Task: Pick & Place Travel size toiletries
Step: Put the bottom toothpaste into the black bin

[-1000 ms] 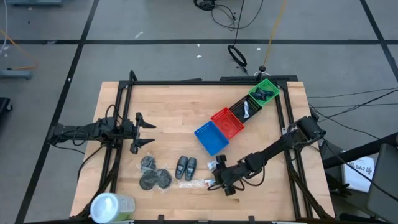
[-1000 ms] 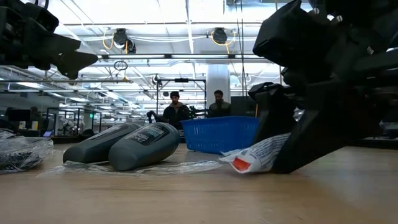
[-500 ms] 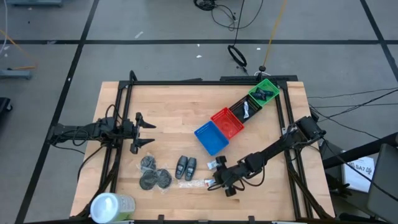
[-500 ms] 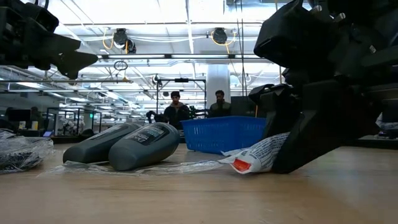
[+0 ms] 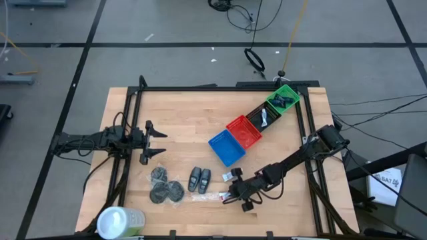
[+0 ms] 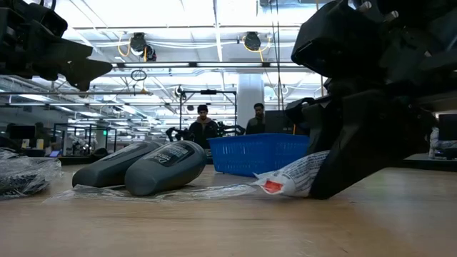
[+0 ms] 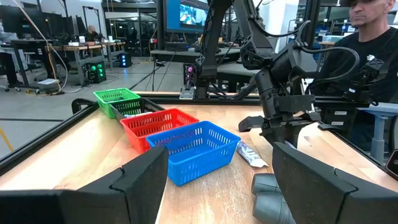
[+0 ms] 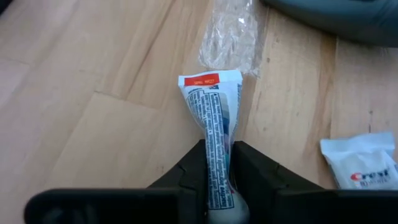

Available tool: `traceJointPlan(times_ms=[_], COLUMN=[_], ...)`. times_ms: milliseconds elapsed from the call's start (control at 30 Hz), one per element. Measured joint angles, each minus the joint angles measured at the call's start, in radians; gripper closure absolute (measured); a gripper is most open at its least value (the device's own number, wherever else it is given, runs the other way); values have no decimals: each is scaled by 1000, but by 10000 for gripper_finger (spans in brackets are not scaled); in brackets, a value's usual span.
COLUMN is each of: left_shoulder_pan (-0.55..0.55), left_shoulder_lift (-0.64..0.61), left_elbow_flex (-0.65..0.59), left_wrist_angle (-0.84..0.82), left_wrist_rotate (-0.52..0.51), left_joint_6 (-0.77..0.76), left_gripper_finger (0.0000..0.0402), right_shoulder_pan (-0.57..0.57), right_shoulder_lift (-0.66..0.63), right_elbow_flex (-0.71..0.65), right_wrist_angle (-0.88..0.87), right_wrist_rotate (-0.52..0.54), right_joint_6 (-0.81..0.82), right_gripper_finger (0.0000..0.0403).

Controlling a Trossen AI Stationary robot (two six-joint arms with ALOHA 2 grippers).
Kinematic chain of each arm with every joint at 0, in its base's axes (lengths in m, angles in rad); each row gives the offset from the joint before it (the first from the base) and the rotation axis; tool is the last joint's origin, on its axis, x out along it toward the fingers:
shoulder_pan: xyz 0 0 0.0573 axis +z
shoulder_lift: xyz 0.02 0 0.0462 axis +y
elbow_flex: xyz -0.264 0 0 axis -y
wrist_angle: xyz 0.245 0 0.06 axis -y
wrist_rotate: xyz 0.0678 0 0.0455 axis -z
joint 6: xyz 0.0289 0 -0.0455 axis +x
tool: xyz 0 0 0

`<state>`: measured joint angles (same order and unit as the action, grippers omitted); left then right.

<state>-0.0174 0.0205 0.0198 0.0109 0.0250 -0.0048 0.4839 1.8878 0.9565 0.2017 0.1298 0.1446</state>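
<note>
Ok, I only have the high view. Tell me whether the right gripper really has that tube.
Observer: Yes. The right wrist view shows the right gripper shut on the white tube near its cap end.
Operator: Say whether it is off the table.
Observer: The low view shows it tilted, red-marked end low; touching the wood or not, I cannot tell.
Operator: Name what lies beside it.
Observer: A second white tube with red lettering, apart from it.

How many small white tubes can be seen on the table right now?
2. One white tube is pinched in the right claw near the table's front edge. A second tube lies just beyond it, toward the blue basket. More may be hidden in the baskets.
</note>
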Motion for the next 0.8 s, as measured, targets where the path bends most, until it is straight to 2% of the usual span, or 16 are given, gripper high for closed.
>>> traceJointPlan(times_ms=[400,800], left_shoulder_pan=[0,0], left_shoulder_lift=[0,0], left_elbow_flex=[0,0], left_wrist_angle=[0,0], left_wrist_rotate=[0,0], left_joint_6=[0,0], left_gripper_finger=[119,119], right_shoulder_pan=[0,0], right_shoulder_lift=[-2,-108], right_elbow_flex=[0,1], right_wrist_angle=[23,-4], right_wrist_rotate=[-3,-2], right_joint_6=[-3,-13], right_gripper_finger=[345,347])
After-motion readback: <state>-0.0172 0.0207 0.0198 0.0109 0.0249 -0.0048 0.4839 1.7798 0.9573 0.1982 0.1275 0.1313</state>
